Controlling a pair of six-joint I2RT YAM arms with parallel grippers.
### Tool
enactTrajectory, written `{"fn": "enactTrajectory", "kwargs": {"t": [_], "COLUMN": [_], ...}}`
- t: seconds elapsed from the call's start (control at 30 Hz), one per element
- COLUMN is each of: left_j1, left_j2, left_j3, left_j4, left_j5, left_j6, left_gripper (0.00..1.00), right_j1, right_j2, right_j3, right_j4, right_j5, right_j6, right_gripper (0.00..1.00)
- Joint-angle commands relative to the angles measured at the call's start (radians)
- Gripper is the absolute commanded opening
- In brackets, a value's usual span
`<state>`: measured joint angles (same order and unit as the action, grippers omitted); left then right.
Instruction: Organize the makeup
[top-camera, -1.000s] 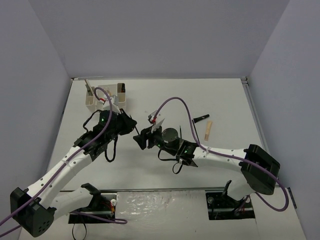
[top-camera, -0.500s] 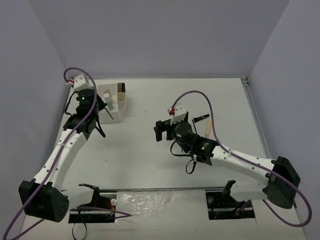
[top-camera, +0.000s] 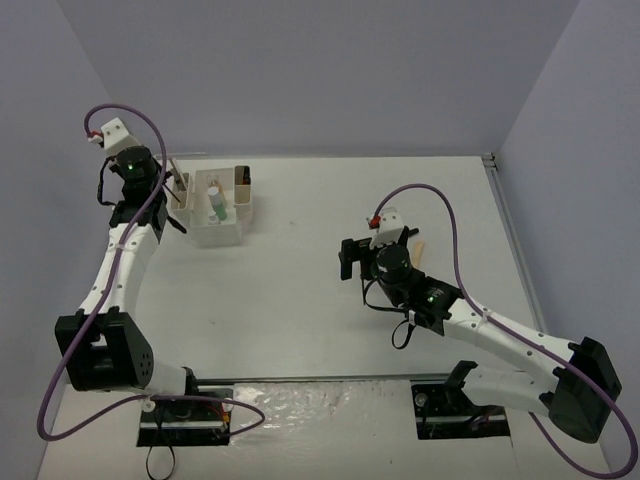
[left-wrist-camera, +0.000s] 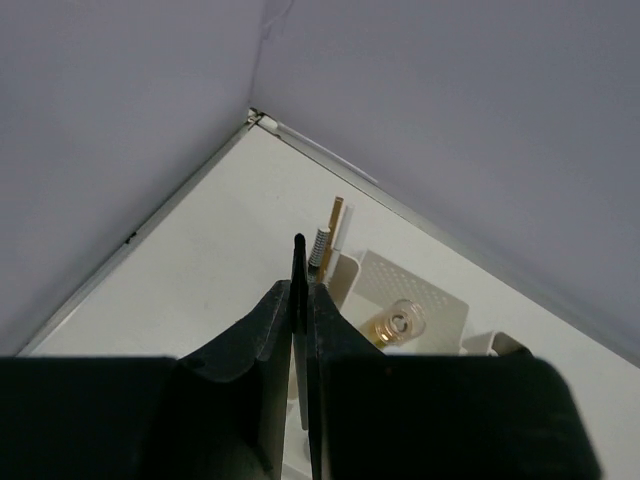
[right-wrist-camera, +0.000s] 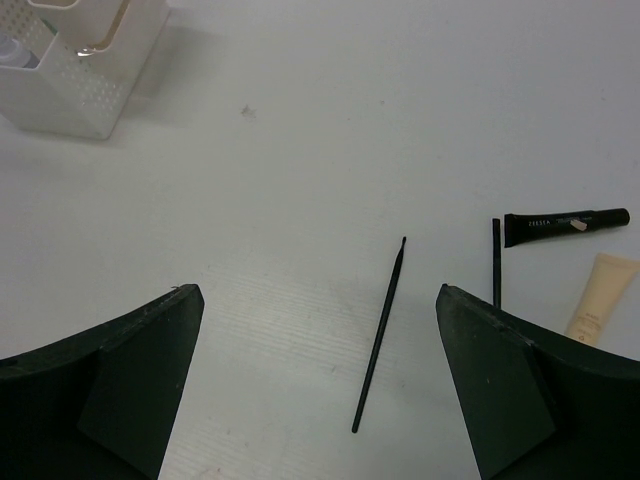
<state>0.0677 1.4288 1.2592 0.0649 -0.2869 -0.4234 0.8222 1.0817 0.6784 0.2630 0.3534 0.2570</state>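
Left pincer (left-wrist-camera: 300, 292) is clamped on a thin black pencil (left-wrist-camera: 298, 250) and poised over the compartmented box (left-wrist-camera: 402, 277), evidently to drop it in upright. Right pincer (right-wrist-camera: 318, 297) is spread wide above a loose black stick (right-wrist-camera: 380, 335) on the counter (right-wrist-camera: 300, 150), apparently the next pickup.

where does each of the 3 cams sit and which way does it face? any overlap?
Top external: above and behind the bases, looking down on the table; left arm and right arm whole.
Left wrist: near the far-left corner, facing it past the left gripper, shut on a thin black stick; white compartment box and amber bottle below.
Right wrist: mid-table, facing down and far-left through the open right gripper; loose black stick, black tube, tan tube.
Shared: the box shows in all three.
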Motion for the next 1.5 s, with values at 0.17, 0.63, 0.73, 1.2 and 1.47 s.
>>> {"fn": "enactTrajectory", "kwargs": {"t": [0.17,0.63,0.73,1.2,1.47], "left_j1": [0.023,0.023,0.021,0.02,0.016], "left_j2": [0.112,0.188,0.191,0.07,-0.129], "left_j3": [0.103,-0.04,-0.079,-0.138,-0.089], "left_j4": [0.215,0.349,0.351,0.252,-0.054], "left_j5": [0.041,0.081,0.081,0.08,0.138], "left_j6": [0.092,0.098,0.099,0.02,-0.065], "left_gripper": [0.0,0.04,0.13,0.57,0.77], "right_j1": [-0.023,-0.038,-0.038,-0.038,-0.047], "right_j2": [-0.024,-0.048,-0.046,0.033,0.154], "right_j3": [-0.007,-0.031,-0.034,-0.03,0.009], "right_j4": [0.041,0.015,0.0,-0.067,-0.126], "right_j5": [0.0,-0.007,0.003,0.028,0.038], "right_j6": [-0.026,-0.019,-0.007,0.077,0.207], "right_gripper": [1.0,1.0,1.0,0.99,0.91]}}
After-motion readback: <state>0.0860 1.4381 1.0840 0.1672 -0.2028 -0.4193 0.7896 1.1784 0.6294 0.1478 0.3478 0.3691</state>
